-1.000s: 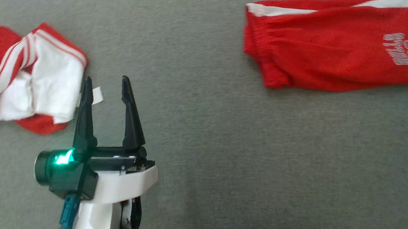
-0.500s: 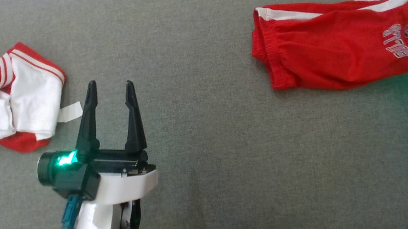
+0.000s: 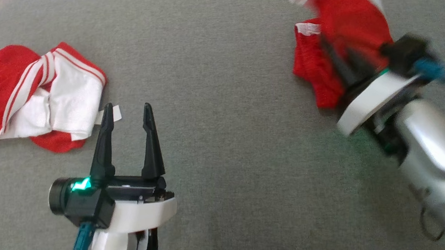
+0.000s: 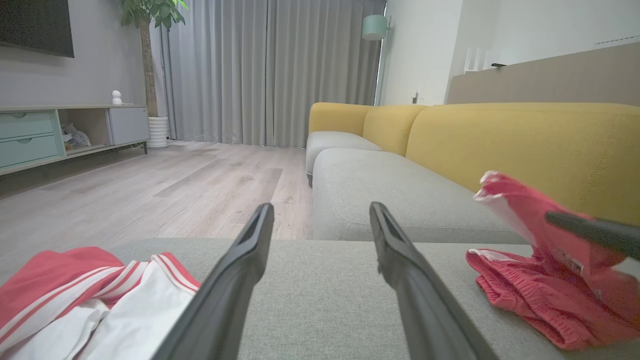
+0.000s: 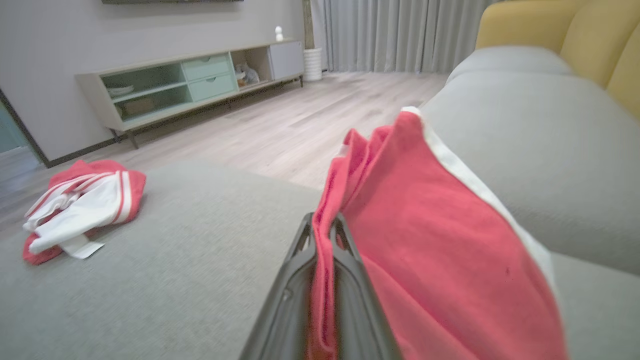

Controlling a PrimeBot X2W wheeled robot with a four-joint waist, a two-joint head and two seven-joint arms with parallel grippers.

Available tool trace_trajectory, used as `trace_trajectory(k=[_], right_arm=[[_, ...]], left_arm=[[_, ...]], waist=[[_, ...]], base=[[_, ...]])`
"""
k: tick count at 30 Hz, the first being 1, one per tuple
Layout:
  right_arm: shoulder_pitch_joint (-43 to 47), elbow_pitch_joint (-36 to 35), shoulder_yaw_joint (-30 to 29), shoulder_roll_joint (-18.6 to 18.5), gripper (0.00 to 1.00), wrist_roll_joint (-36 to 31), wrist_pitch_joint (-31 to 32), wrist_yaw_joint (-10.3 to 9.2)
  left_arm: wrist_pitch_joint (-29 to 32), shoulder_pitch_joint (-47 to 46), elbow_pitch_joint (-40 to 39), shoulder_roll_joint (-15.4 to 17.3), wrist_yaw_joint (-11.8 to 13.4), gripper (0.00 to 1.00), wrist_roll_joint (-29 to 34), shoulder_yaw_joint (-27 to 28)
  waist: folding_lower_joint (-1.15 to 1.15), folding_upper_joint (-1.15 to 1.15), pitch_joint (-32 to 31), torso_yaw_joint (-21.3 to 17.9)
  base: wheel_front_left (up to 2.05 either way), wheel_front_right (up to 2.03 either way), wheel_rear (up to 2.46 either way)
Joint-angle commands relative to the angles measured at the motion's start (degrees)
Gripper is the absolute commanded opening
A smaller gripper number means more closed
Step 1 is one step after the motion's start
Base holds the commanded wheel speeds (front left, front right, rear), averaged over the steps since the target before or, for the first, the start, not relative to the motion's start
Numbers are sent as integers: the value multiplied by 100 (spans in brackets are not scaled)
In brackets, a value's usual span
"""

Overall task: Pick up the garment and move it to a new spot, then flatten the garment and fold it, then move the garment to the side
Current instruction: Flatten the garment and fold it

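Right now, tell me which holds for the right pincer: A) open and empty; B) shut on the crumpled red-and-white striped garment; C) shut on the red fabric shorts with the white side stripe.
C: the right pincer pinches a fold of the red fabric shorts, raised off the grey sofa seat.

A home living room: yellow sofa (image 4: 500, 135), curtains (image 4: 270, 70) beyond it, cabinet (image 4: 30, 135) and plant (image 4: 146, 75) across from it.
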Motion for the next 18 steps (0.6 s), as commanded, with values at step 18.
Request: trace_trajectory(k=[18], right_arm=[[2431,-1629,-2349,713,100,-825,-916,-4]], left_arm=[[-24,664,-198,26,187,100,-21,351]], waist=[[0,0,-971,-304]], base=[[0,0,0]])
